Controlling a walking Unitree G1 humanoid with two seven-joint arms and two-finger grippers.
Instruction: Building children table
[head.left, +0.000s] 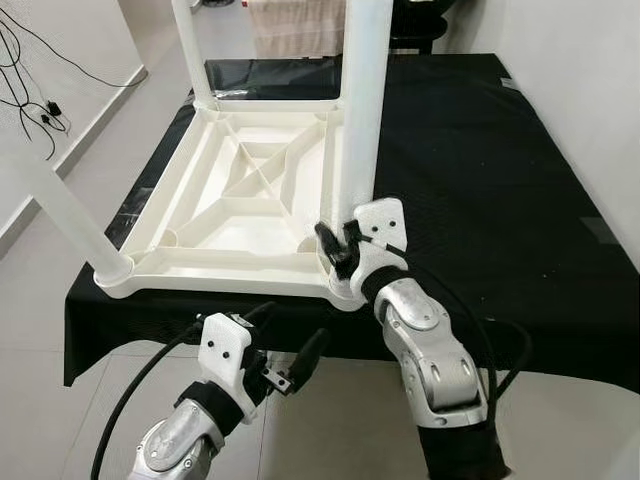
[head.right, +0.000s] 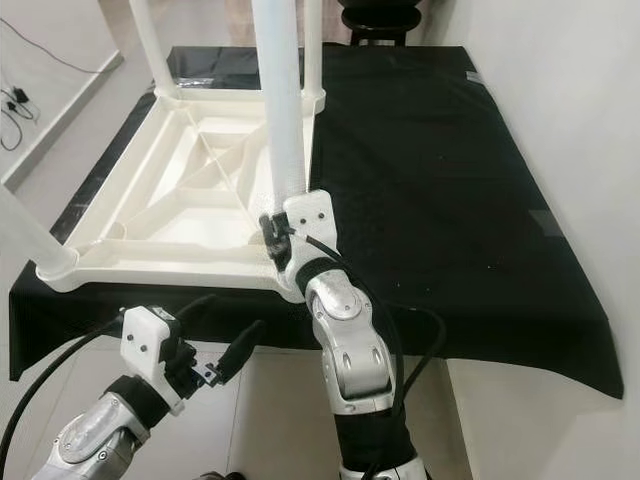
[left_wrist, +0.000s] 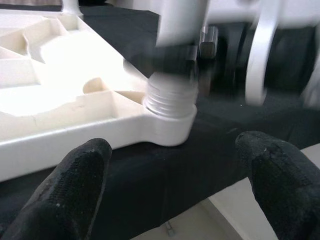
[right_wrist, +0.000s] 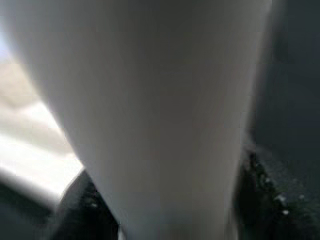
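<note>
The left gripper (head.left: 290, 362) hangs released below the black table's (head.left: 500, 190) front edge, while the right gripper (head.left: 338, 250) grasps the near-right leg (head.left: 362, 110) of the upturned children's table (head.left: 245, 190); keep that leg plumb while twisting so its threads seat squarely.

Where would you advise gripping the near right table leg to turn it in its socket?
Probably low on the leg, just above the threaded base, coming from the near side as the right gripper does. The leg is a smooth upright round tube, so fingers close across it; gripping low should limit wobble.
</note>
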